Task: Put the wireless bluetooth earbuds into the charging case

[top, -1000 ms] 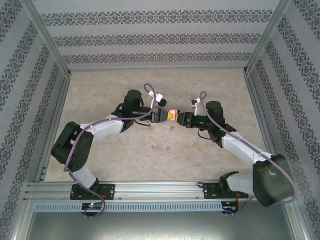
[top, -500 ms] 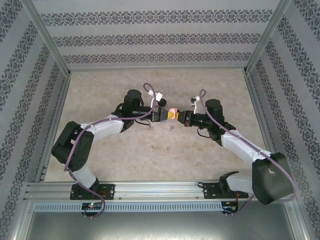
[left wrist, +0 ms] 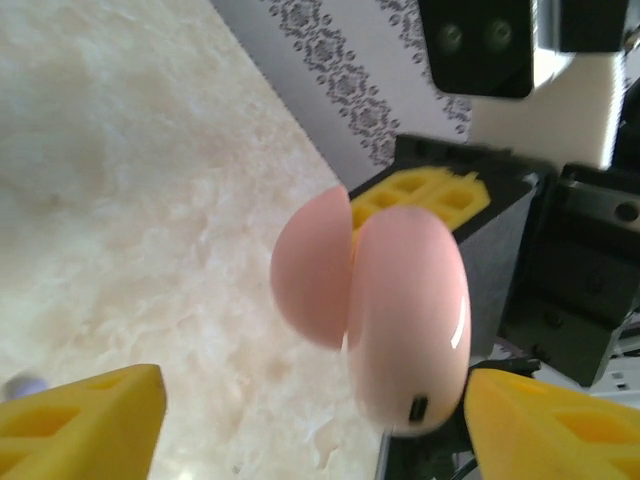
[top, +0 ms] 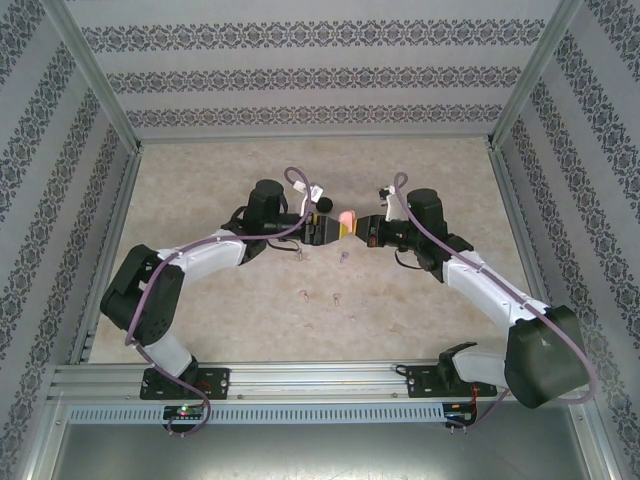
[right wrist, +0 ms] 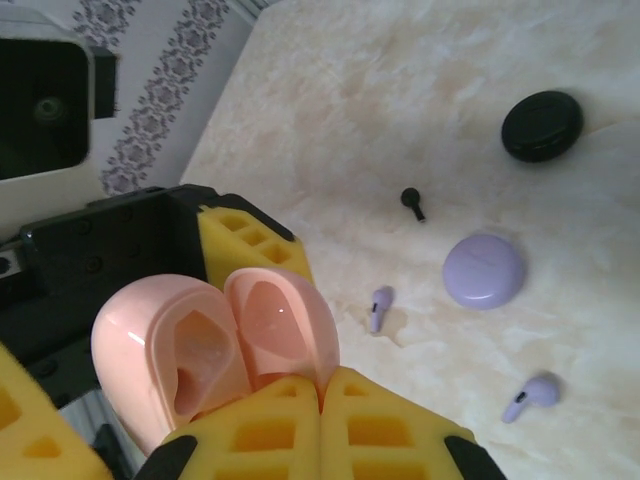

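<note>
Pink charging case (top: 347, 218) is up off the table (top: 200, 170), mid-scene, lid open, between the two grippers. Right gripper (right wrist: 320, 405) is clenched on the case's edge: its own wrist cam has the yellow fingers (right wrist: 390, 440) pressed together right under the open shell. Left gripper (left wrist: 315, 400) is released: on the left wrist cam its pads sit wide apart either side of the case, not touching it. The right wrist cam resolves the loose parts on the table: black earbud (right wrist: 412, 203), purple earbud (right wrist: 379, 308), second purple earbud (right wrist: 530, 398), plus a purple round case (right wrist: 484, 270) and a black round case (right wrist: 541, 125). Overhead has four tiny buds (top: 336, 298) lying just near of the grippers, colour not readable at that size.
</note>
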